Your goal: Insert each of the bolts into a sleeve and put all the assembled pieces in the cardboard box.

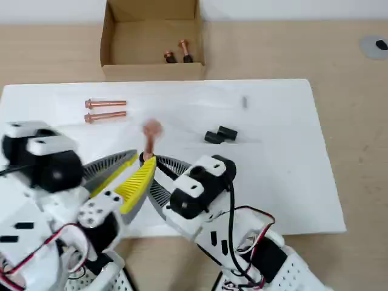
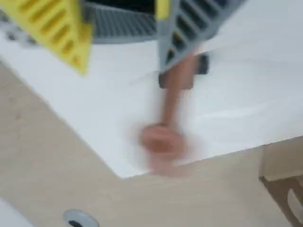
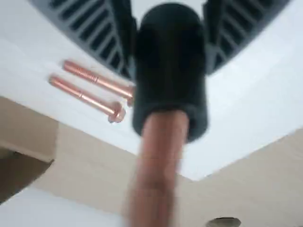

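My right gripper (image 3: 170, 56) is shut on a black sleeve (image 3: 170, 71) with a copper bolt (image 3: 158, 161) sticking out of it. In the high view this bolt (image 1: 150, 138) stands over the white mat's near middle, where both arms meet. My left gripper (image 2: 123, 68) is open, its yellow finger (image 2: 61, 33) wide of the grey one, whose tip sits by the bolt (image 2: 169, 106). Two loose bolts (image 1: 106, 110) lie side by side at the mat's far left. Two loose sleeves (image 1: 220, 134) lie right of centre. The cardboard box (image 1: 151, 71) behind the mat holds two assembled pieces (image 1: 177, 53).
The white mat (image 1: 285, 182) covers most of the wooden table. A small grey disc (image 1: 374, 45) sits on the table at the far right. The mat's right half has open room beyond the sleeves.
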{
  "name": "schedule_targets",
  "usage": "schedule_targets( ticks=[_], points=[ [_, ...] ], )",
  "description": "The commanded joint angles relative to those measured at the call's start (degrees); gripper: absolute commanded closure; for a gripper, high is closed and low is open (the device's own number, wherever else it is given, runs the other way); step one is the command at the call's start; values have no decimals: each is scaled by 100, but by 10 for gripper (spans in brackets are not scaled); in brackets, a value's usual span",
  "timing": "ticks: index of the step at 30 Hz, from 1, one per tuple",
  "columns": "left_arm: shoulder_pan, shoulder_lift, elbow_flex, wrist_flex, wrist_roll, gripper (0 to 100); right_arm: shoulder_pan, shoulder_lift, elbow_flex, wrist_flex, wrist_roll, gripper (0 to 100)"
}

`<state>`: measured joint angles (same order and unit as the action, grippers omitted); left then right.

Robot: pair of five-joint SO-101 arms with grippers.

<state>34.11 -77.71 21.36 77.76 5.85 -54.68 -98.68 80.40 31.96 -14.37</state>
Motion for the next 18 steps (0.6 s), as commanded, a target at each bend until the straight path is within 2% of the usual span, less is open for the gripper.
schedule_targets(
  ticks=[1,9,18],
  points=[
    [79,48,-246,53,88,872,-75,-84,-40,-114,-44,973],
    [-756,48,-360,105,70,871,-75,-84,-57,-114,-44,973],
    [-791,593,-1556,1002,70,850,-40,-84,-57,-114,-44,973]
  ],
)
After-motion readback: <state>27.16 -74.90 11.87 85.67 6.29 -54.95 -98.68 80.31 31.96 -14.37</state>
